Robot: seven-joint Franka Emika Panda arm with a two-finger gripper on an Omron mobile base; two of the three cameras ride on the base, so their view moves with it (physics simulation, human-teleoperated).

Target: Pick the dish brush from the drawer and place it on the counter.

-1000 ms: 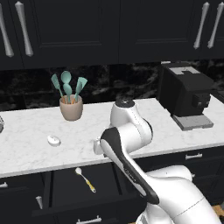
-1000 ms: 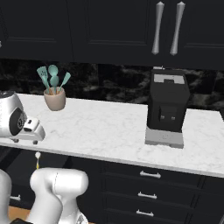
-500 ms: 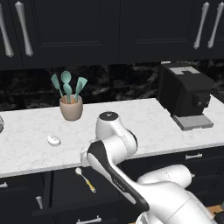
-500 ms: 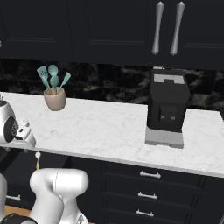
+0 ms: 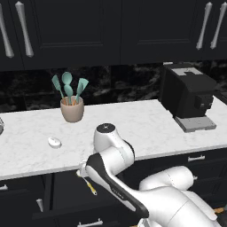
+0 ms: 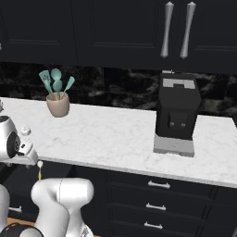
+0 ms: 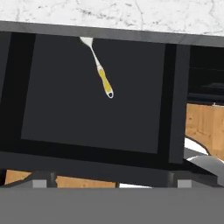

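Observation:
The drawer (image 7: 65, 100) stands pulled out below the counter (image 7: 131, 13), its dark floor bare but for the dish brush (image 7: 100, 71). The brush lies near the back, its whitish head tucked under the counter's edge and its yellow handle pointing toward the front. My gripper (image 7: 109, 180) hangs open above the drawer's front, well short of the brush, with nothing between its fingers. In the left base view the arm bends down over the counter (image 5: 146, 124) edge toward the drawer (image 5: 66, 190), and the dish brush (image 5: 91, 186) shows just below the hand. The dish brush (image 6: 39, 170) also shows beside the hand in the right base view.
A beige pot of teal spatulas (image 5: 72, 107) and a small white lump (image 5: 54, 142) sit on the counter's left part. A black coffee machine (image 5: 188, 99) stands at the right. Closed drawers (image 6: 157, 185) lie under the counter; wooden floor (image 7: 203, 124) shows beside the open drawer.
The arm has swung down and to the left, from above the counter to over the open drawer. The jaws stayed open. The brush has not moved.

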